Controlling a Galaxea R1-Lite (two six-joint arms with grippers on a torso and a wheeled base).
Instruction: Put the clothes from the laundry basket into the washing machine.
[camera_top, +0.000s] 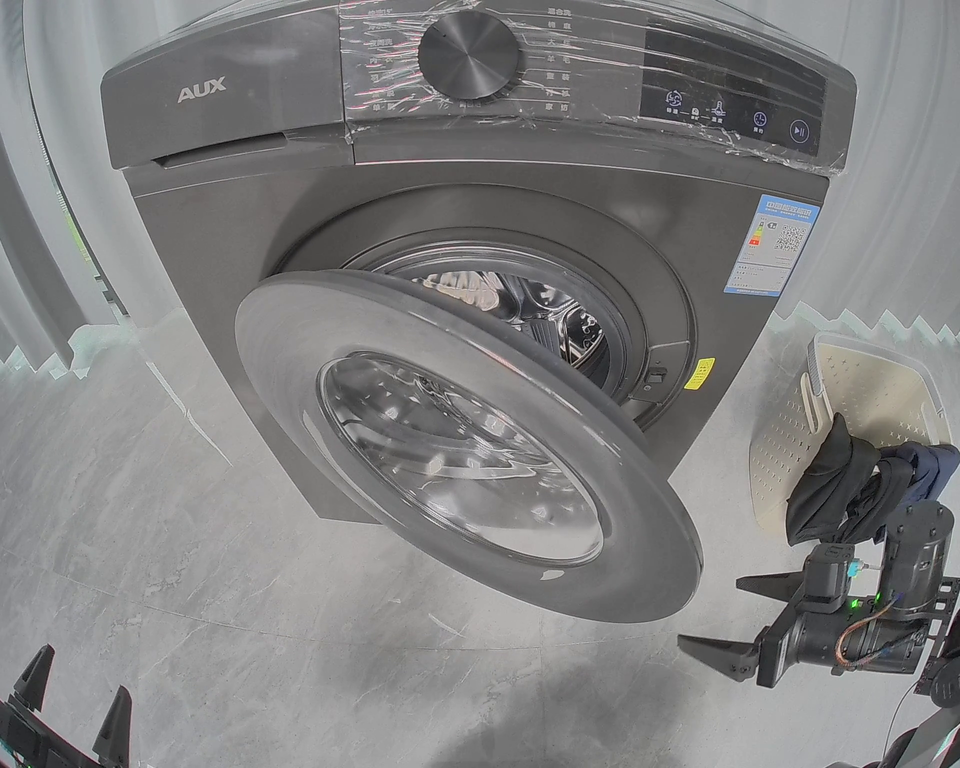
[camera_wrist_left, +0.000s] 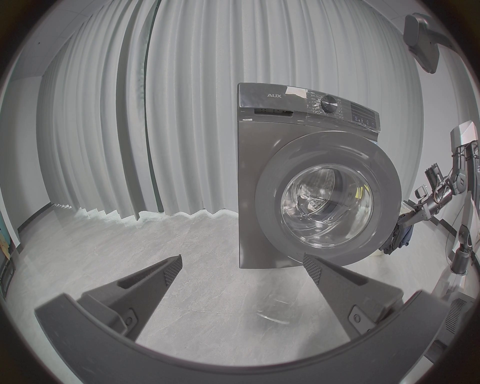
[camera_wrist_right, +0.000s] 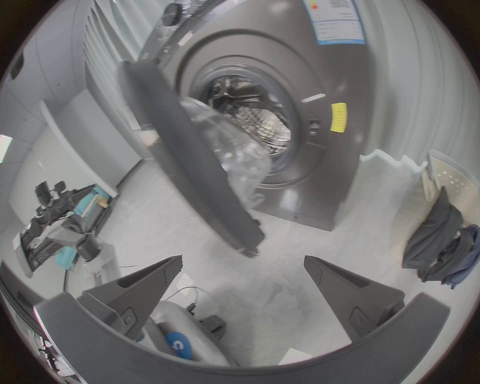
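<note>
In the head view the washing machine (camera_top: 480, 200) stands with its round door (camera_top: 290, 340) swung open. The laundry basket (camera_top: 870, 390) sits on the floor (camera_top: 200, 560) to its right, dark clothes (camera_top: 850, 490) draped over its near rim. The right gripper (camera_top: 715, 615) is near them, spread and empty, and the left gripper (camera_top: 82, 675) is low at the left. In the left wrist view the left gripper's fingers (camera_wrist_left: 150, 280) stand wide apart over bare floor, well apart from the machine, holding nothing. In the right wrist view the right gripper's fingers (camera_wrist_right: 150, 280) are likewise spread over the floor before the open drum (camera_wrist_right: 260, 120), the clothes hanging on the basket off to one side.
</note>
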